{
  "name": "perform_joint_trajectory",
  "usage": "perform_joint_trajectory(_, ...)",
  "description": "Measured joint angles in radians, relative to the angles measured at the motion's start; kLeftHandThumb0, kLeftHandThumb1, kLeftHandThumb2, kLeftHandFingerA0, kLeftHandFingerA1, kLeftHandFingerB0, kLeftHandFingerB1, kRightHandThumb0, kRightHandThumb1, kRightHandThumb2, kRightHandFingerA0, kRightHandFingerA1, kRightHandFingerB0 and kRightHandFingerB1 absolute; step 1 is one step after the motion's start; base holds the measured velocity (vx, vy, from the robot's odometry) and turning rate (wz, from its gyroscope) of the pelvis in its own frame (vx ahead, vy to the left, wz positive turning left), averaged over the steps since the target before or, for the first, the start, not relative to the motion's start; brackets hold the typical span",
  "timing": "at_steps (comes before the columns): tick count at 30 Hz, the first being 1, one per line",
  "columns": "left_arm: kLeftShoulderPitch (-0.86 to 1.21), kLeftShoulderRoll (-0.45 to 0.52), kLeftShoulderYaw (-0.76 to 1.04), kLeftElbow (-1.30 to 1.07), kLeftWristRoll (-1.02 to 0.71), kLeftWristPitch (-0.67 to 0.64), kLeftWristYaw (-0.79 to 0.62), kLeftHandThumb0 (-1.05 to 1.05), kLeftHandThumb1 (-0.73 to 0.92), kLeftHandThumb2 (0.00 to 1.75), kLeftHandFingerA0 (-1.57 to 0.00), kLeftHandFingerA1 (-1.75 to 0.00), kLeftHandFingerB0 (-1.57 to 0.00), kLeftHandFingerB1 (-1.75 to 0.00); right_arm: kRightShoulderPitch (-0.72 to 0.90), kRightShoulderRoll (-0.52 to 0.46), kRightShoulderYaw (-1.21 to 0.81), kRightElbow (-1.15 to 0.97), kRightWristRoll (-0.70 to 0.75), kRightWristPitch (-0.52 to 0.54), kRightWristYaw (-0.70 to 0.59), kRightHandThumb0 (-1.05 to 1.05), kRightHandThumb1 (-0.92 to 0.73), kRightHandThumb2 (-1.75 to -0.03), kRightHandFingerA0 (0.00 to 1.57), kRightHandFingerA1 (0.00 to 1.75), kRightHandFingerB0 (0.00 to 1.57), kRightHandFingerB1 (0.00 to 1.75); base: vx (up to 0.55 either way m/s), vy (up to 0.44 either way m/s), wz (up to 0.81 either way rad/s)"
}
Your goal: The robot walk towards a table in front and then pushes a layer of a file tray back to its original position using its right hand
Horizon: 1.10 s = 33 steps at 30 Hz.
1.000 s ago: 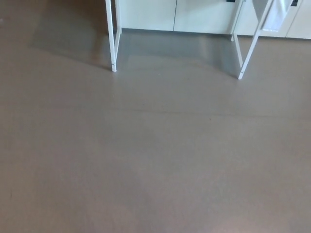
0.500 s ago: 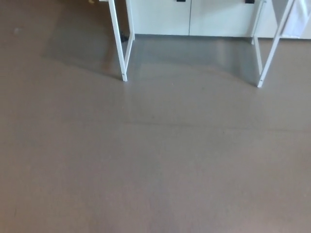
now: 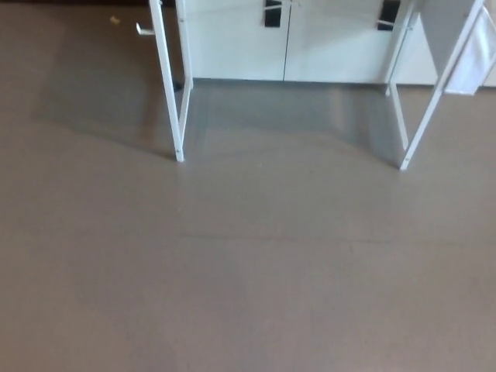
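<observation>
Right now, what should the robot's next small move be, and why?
Probably keep walking forward: only the table's white legs and bare floor show ahead, with cabinets behind. No tabletop, file tray or hand is in view, so pushing cannot begin.

Floor (image 3: 248, 279): plain grey-brown, smooth, fills most of the head view. Two white table legs stand on it, left leg (image 3: 169, 85) and right leg (image 3: 434, 97), each a slanted pair meeting at a foot. Tabletop itself out of frame (only the legs show). Grey shadow lies on the floor between the legs. White cabinet fronts (image 3: 287, 43) meet the floor behind.
</observation>
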Motion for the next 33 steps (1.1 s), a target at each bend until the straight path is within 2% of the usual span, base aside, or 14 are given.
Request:
perform_joint_trajectory(2,0.003,0.001,-0.002,-0.003,0.003,0.000,0.001,-0.12,0.46,0.53,-0.41,-0.45,-0.42,-0.34,0.003,0.000,0.002,-0.002,0.000,0.001,0.000,-0.24,-0.50,-0.56,0.70,0.45,0.54,0.42,0.31,0.052,0.11)
perform_joint_trajectory(16,0.003,0.002,-0.012,0.007,0.015,-0.020,0.004,-0.19,0.44,0.56,-0.41,-0.45,-0.43,-0.36,-0.012,-0.008,0.011,-0.007,0.000,0.011,-0.001,-0.26,-0.51,-0.56,0.68,0.45,0.54,0.41,0.36,-0.118,0.08)
perform_joint_trajectory(18,0.004,0.002,-0.012,0.012,0.017,-0.022,0.005,-0.20,0.44,0.56,-0.40,-0.45,-0.42,-0.36,-0.012,-0.009,0.013,-0.007,-0.001,0.014,-0.001,-0.27,-0.51,-0.56,0.68,0.45,0.55,0.41,0.29,0.066,-0.16)
perform_joint_trajectory(19,0.005,0.002,-0.012,0.012,0.017,-0.022,0.005,-0.13,0.45,0.53,-0.40,-0.44,-0.41,-0.34,-0.011,-0.009,0.013,-0.007,-0.001,0.015,-0.001,-0.26,-0.52,-0.56,0.69,0.45,0.54,0.41,0.31,0.104,-0.26)
perform_joint_trajectory(20,0.005,0.003,-0.012,0.012,0.018,-0.022,0.005,-0.24,0.43,0.58,-0.41,-0.45,-0.42,-0.37,-0.010,-0.009,0.013,-0.006,-0.001,0.015,-0.001,-0.26,-0.51,-0.56,0.70,0.44,0.54,0.41,0.38,0.131,-0.24)
perform_joint_trajectory(21,0.006,0.003,-0.012,0.012,0.018,-0.023,0.004,-0.24,0.43,0.58,-0.41,-0.45,-0.42,-0.37,-0.010,-0.009,0.014,-0.006,-0.002,0.016,-0.001,-0.26,-0.51,-0.56,0.70,0.44,0.54,0.41,0.45,0.138,-0.23)
perform_joint_trajectory(30,0.000,0.012,-0.011,-0.013,0.021,-0.028,0.012,-0.10,0.46,0.53,-0.39,-0.44,-0.42,-0.35,-0.014,-0.006,0.023,-0.013,-0.016,0.021,-0.007,-0.25,-0.51,-0.56,0.72,0.45,0.54,0.40,0.39,0.168,-0.09)
perform_joint_trajectory(33,0.009,0.013,-0.010,-0.024,0.020,-0.029,0.011,-0.17,0.46,0.52,-0.43,-0.42,-0.43,-0.33,-0.014,-0.006,0.024,-0.016,-0.017,0.024,-0.009,-0.24,-0.52,-0.56,0.72,0.44,0.55,0.40,0.34,-0.012,0.16)
